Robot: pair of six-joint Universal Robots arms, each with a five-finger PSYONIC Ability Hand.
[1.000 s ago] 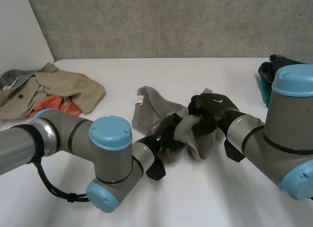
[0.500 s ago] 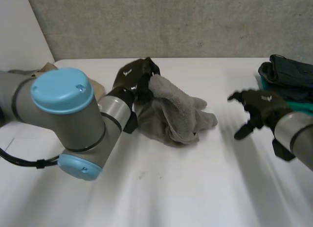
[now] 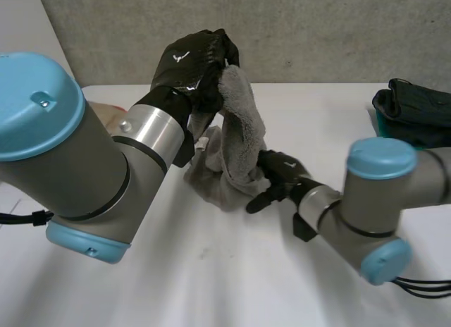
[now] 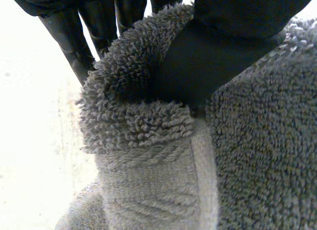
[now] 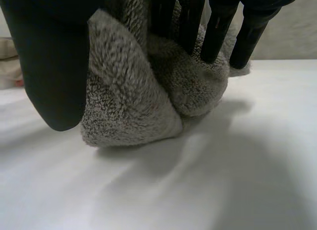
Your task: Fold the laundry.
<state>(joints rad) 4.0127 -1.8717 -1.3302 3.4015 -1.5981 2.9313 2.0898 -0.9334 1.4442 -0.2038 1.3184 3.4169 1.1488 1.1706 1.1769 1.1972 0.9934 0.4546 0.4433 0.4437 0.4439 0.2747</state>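
Two hands work one grey towel (image 3: 243,140): the left hand (image 3: 190,59) pinches an edge aloft, the right hand (image 3: 278,173) straddles the lower bunch on the table (image 3: 211,285), unclosed; spreading judged under way, and next it must clamp.

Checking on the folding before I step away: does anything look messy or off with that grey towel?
Yes. The towel is bunched, not flat: the left hand pinches its hemmed edge in the air, while its lower part lies crumpled on the table by the right hand. Nothing looks torn or spilled.
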